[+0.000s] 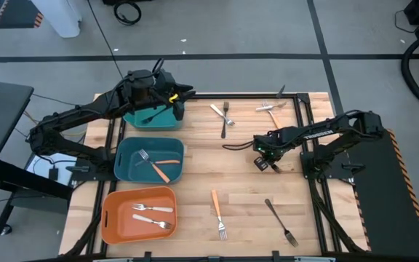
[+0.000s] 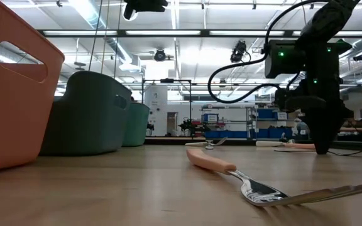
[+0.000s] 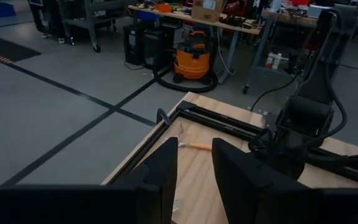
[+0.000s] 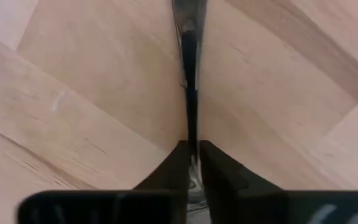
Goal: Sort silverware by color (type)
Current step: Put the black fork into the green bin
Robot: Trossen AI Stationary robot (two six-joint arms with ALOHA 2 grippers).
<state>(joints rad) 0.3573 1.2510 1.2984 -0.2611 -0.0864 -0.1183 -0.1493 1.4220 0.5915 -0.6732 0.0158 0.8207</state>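
Black utensil [image 4: 189,93] pinched between right claw [image 4: 191,163] fingers, flat on table [image 4: 92,112].

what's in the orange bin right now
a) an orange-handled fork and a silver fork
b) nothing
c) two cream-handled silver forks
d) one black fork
c: the high view shows the orange bin holding two cream-handled silver forks lying side by side, while the orange-handled utensil lies in the middle teal bin instead.
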